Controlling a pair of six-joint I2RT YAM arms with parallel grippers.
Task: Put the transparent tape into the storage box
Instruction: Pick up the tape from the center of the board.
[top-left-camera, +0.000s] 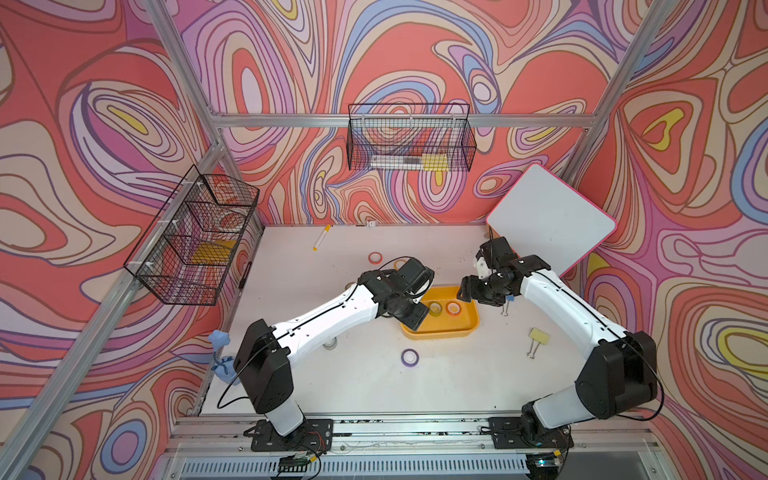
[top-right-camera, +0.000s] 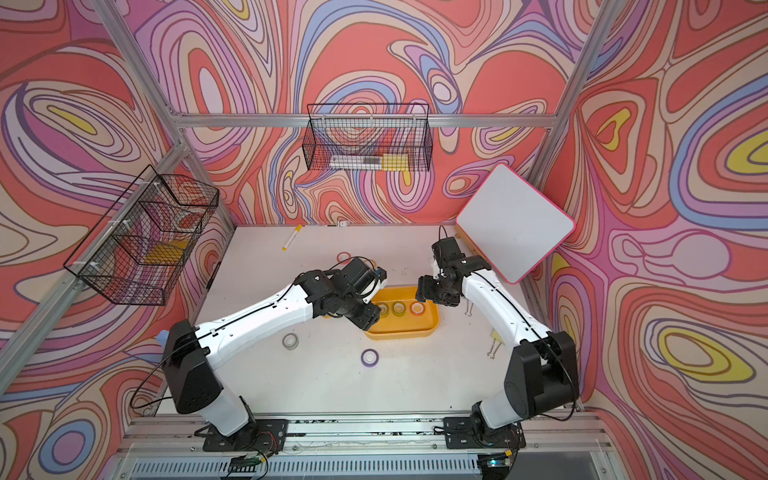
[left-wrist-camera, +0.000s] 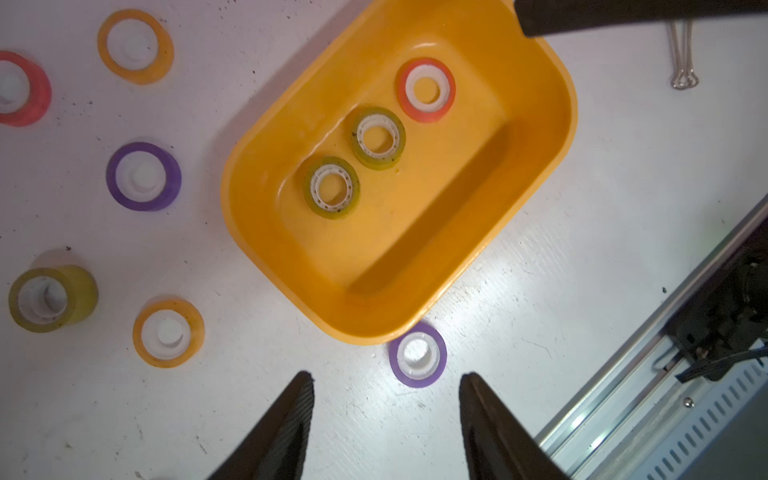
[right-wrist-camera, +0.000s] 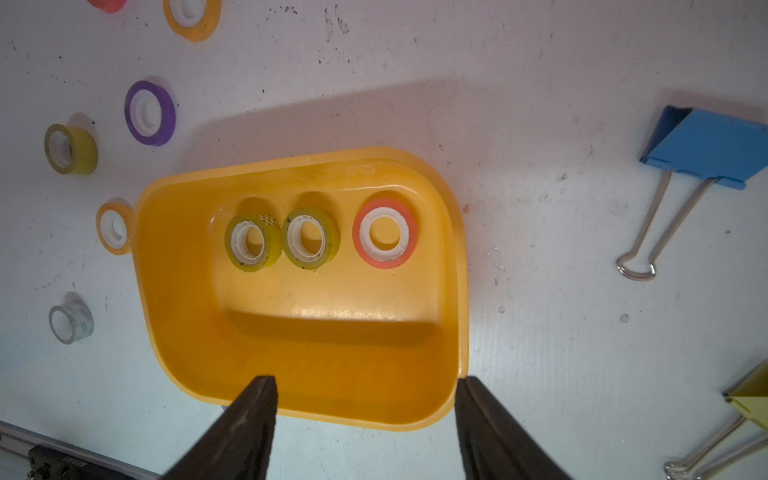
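White and scuffed, the desk (top-left-camera: 374, 386) sits between swirl-patterned walls. Nearest, a purple roll (top-left-camera: 403, 358) lies just beside the near wall of the storage box (top-left-camera: 440, 332). Left of it, the clear transparent tape roll (top-right-camera: 284, 341) sits alone on the desk, outside the box. A yellow binder clip (top-left-camera: 539, 335) lies to the right.

Inside the box, along its far side, a yellow-green roll (right-wrist-camera: 270, 249), a second yellow-green roll (right-wrist-camera: 330, 245) and an orange-red roll (right-wrist-camera: 385, 263) form a row, with the orange-red one rightmost.

The left gripper (left-wrist-camera: 386, 378) hovers over the box's left end, fingers apart and empty. The right gripper (right-wrist-camera: 365, 380) hangs above its far right corner, fingers wide, gripping nothing.

Farther back lie a red roll (top-left-camera: 370, 258) and a marker (top-left-camera: 321, 237). A whiteboard (top-left-camera: 552, 220) leans at the far right.
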